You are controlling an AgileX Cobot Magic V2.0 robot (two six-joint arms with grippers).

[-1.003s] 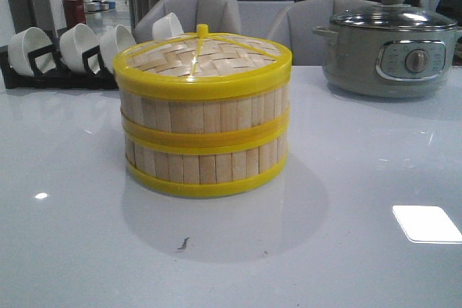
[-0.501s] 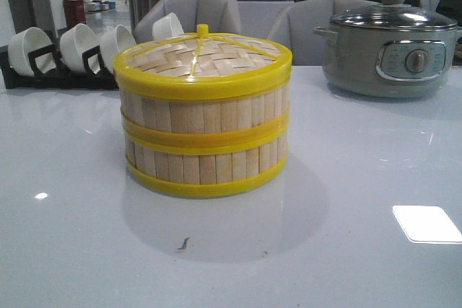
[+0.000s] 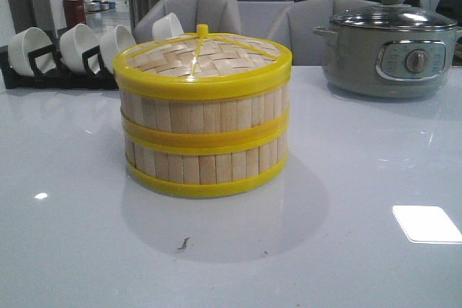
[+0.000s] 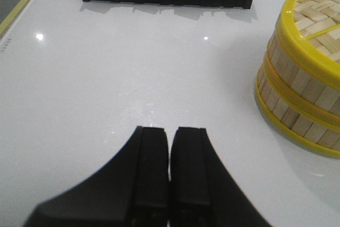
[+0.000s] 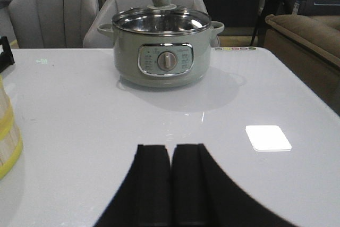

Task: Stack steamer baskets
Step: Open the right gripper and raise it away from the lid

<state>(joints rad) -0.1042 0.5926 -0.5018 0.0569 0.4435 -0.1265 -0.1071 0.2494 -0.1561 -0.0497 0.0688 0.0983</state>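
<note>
You had the stack (image 3: 203,142) built: two baskets, one squarely on the other, hoops lined up, sitting near the table's (image 3: 375,178) centre, slightly left. The lid (image 3: 203,59) was on top, seated flat as far as the front view showed. I judged the task essentially done; nothing looked left to stack, at most a check that the upper ring sat flush.

Neither arm touched anything. Left gripper (image 4: 169,158) had its fingers pressed together, empty, hovering over bare table left of the stack. Right gripper (image 5: 170,168) was the same: fingers together, nothing held, over the table right of the stack and facing the pot (image 5: 162,51). Neither showed in the front view.

Counts:
- baskets: 2, both in the stack
- lid: 1
- pot: 1, far right, glass lid on
- rack (image 3: 43,70): 1, far left, with white bowls (image 3: 81,47) tipped on edge; 4 visible from the front
- chairs (image 3: 189,9): 2 behind the table, plus the edge of another at far right
</note>
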